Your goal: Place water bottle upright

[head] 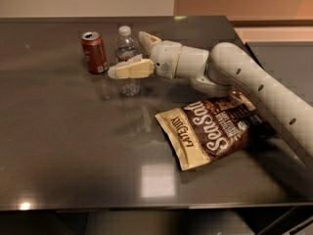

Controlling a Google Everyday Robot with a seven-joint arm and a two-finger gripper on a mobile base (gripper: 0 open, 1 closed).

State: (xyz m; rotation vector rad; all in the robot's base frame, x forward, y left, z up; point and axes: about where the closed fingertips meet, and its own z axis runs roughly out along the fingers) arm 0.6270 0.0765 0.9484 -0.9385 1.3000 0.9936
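Camera view: fingers (131,70) spread wide, straddling the upright water bottle (126,47).

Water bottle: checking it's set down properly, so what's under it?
Only the dark table shows under the upright water bottle, its base resting there. The open gripper straddles it; one finger covers its middle.
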